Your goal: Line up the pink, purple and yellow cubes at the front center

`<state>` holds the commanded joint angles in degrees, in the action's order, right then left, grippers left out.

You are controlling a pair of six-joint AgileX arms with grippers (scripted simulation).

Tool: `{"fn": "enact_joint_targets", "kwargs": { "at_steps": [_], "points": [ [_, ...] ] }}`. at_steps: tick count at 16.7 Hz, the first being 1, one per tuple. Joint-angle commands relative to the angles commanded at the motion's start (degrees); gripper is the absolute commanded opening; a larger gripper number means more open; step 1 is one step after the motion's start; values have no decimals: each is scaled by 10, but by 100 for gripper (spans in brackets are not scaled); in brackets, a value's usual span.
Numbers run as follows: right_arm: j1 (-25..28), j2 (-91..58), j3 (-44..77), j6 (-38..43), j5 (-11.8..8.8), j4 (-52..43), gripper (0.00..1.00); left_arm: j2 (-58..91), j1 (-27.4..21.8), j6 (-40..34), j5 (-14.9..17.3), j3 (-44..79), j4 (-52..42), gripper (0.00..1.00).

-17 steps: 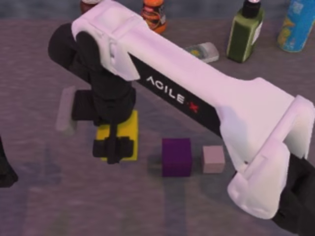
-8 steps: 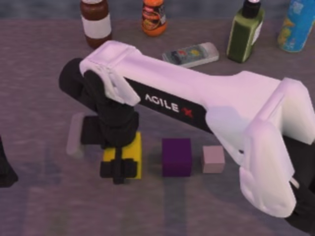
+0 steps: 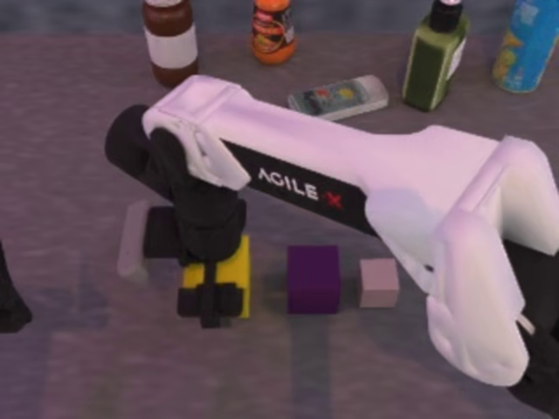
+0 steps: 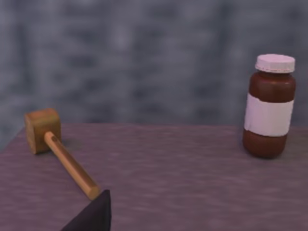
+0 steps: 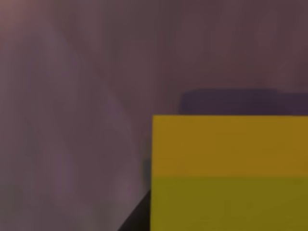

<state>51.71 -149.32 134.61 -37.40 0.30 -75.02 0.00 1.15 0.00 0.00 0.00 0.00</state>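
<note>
At front center, the right end effector point(image 3: 210, 301) grips the yellow cube point(image 3: 236, 271) left of the purple cube point(image 3: 314, 278).

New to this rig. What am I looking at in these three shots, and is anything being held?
It is a simulated table with two AgileX arms. The top view looks down at a slant. The big white arm is the right one; its gripper sits over the yellow cube, apparently gripping it. Beside it, in a row, are the purple cube and the pink cube. Bottles and a jar stand along the back. The right wrist view shows the yellow cube close up. The left wrist view shows a wooden mallet and the jar; the left arm is parked at the left edge.
</note>
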Motion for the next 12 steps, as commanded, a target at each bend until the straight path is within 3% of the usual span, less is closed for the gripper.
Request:
{"fn": "enact_joint_targets", "kwargs": {
  "at_steps": [11,12],
  "points": [
    [0,0,0,0,0,0,98,0,0,0,0,0,0,100],
    [0,0,0,0,0,0,100,0,0,0,0,0,0,100]
  ]
}}
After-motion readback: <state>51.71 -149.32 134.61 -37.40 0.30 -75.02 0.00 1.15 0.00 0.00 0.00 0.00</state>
